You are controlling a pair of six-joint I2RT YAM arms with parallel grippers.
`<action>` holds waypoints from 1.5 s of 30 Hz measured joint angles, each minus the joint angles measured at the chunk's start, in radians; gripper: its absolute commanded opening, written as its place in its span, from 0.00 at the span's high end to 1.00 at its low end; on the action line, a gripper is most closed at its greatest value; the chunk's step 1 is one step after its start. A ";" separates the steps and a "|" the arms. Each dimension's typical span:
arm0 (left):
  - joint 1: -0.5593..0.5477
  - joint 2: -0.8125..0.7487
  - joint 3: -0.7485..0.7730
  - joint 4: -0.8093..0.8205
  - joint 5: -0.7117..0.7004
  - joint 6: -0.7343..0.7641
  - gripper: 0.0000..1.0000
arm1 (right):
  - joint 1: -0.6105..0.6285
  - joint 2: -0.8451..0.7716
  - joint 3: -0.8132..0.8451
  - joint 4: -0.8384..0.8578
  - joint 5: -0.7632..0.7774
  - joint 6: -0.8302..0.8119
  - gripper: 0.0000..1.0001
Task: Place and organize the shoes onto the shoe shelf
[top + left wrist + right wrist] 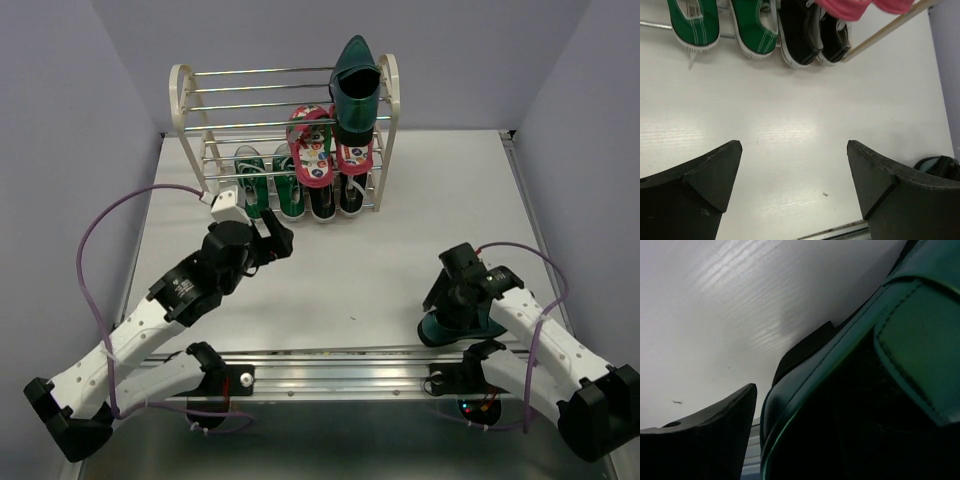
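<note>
From above, we see the shoe shelf [187, 100] at the table's [380, 270] far side: green sneakers [270, 185] and black sneakers [335, 195] lowest, flip-flops [318, 150] above, a teal loafer [356, 90] on top. The right gripper [450, 300] is at the second loafer [450, 328] near the front. The left wrist view shows the left gripper [795, 175] spread wide over bare table. In the right wrist view one finger [705, 440] lies just beside the second loafer [880, 390]; we cannot tell whether the jaws clamp it.

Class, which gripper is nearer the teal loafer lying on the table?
Right. The right gripper is at the teal loafer by the near edge; the left gripper hangs open before the shoe shelf.
</note>
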 measured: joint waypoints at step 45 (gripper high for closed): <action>-0.021 0.172 -0.249 0.216 0.245 -0.257 0.01 | 0.439 0.224 0.358 0.355 0.213 -0.084 0.00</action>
